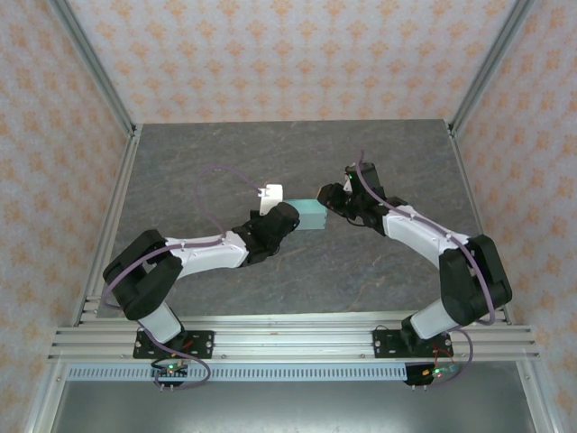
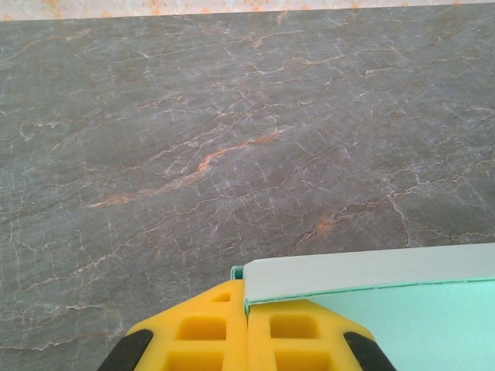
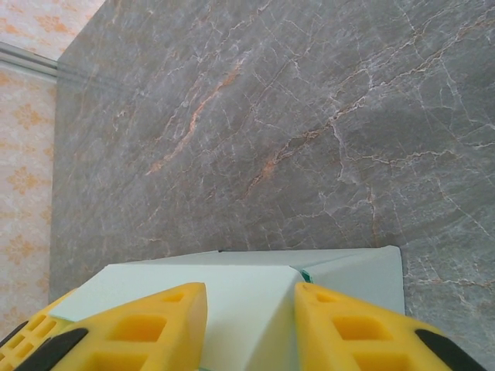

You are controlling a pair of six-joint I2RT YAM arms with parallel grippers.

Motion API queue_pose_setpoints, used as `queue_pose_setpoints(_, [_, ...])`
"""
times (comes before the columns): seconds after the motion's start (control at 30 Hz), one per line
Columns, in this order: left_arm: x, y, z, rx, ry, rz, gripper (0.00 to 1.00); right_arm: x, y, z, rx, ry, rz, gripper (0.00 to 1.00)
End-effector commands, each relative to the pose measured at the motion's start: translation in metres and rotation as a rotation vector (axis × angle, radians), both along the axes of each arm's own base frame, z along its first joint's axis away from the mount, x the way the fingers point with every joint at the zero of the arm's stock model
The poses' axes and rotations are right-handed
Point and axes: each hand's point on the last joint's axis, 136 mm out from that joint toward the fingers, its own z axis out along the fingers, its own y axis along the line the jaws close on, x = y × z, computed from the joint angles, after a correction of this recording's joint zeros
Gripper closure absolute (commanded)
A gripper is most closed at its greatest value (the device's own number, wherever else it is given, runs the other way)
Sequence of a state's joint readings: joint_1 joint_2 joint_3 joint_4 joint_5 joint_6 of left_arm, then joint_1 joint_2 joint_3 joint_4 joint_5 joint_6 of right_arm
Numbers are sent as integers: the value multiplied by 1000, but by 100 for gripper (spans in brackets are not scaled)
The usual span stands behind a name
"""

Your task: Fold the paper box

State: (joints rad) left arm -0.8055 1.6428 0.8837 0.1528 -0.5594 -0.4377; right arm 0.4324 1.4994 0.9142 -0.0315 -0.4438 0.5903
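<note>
Top external view: the paper box [image 1: 311,214] is being held over the middle of the table [image 1: 225,153], between two arms that are being reached inward from opposite sides.
Left gripper [image 2: 246,305]: its yellow fingers are being pressed together, and a thin lip of the box's card is being pinched between them at one corner.
Reason for the left hold: the box is probably being anchored here, so that the card is not being pushed away while the other side is being worked.
Right gripper [image 3: 251,297]: its jaws are being held partly apart, astride a creased corner of the box. Whether the pads are touching the card cannot be told.
Reason for the right placement: a side flap or corner fold is probably being lined up for a squeeze, with one finger being set on each side of the crease.
Box condition: pale mint faces and a lighter folded edge are being shown. It is being judged as partly formed, with closing folds not yet done.
Box contact: whether it is being rested on the table or lifted just above it cannot be told.
Surface: a grey, stone-patterned top with orange veining is being used. It looks flat and matte.
Room: the table is being enclosed by walls [image 1: 270,54] papered in a peach floral pattern, by aluminium corner posts [image 1: 90,68], and by a slotted rail [image 1: 288,338] to which both arm bases are being clamped.
</note>
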Motion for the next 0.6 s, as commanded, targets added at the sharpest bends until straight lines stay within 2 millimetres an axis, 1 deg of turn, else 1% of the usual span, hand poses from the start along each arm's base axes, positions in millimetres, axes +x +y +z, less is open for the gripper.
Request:
queue_pose_setpoints(0.0, [-21, 15, -33, 117, 114, -8, 100, -27, -7, -44, -61, 132, -14, 68])
queue_pose_setpoints(0.23, [-24, 15, -35, 107, 119, -12, 100, -34, -11, -59, -68, 146, -37, 72])
queue_pose_setpoints(0.4, [-25, 15, -35, 101, 118, -14, 98, -42, -14, -75, -82, 170, -54, 73])
queue_pose_setpoints(0.57, [-26, 15, -33, 96, 115, -16, 95, -46, -16, -82, -100, 175, -65, 74])
